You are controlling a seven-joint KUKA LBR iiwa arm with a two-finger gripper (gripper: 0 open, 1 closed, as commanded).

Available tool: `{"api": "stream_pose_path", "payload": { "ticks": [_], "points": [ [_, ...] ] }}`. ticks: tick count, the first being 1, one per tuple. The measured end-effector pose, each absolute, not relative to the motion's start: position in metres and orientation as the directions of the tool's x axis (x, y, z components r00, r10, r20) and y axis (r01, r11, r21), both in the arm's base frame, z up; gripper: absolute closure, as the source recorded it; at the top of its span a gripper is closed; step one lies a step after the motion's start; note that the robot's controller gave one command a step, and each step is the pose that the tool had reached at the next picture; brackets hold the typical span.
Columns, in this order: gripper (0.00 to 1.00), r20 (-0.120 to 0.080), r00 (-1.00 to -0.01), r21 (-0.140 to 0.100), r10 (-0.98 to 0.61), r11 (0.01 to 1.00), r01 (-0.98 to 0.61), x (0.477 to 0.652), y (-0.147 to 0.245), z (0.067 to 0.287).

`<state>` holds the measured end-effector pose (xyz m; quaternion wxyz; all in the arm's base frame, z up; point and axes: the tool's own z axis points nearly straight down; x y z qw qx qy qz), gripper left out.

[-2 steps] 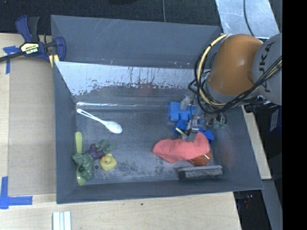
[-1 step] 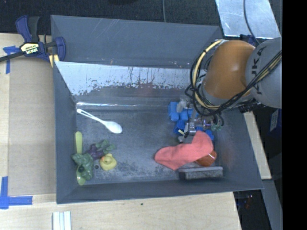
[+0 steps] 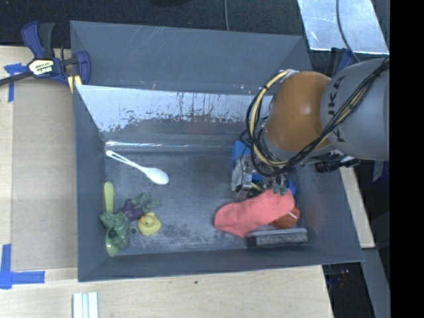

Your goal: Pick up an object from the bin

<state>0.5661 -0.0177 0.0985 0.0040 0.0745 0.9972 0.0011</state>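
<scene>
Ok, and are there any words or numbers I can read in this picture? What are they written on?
"KU": dark letters on the grey robot arm; cables cross the rest, so it cannot be read.
There are no words or numbers on the pink cloth, the white spoon or the yellow toy.

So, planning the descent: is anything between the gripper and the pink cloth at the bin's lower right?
Nothing visible. The gripper hangs just over the pink cloth's upper edge. The dark grey block lies along the cloth's lower side, away from the gripper.
</scene>
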Motion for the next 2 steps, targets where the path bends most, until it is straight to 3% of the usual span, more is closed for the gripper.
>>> {"api": "stream_pose_path", "payload": {
  "ticks": [1, 2],
  "points": [
    [1.00, -0.008, -0.989, 0.003, 0.148, 0.989, 0.148, 0.566, -0.018, 0.099],
    [1.00, -0.013, -0.990, 0.003, 0.143, 0.990, 0.143, 0.565, -0.011, 0.121]
  ]
}}
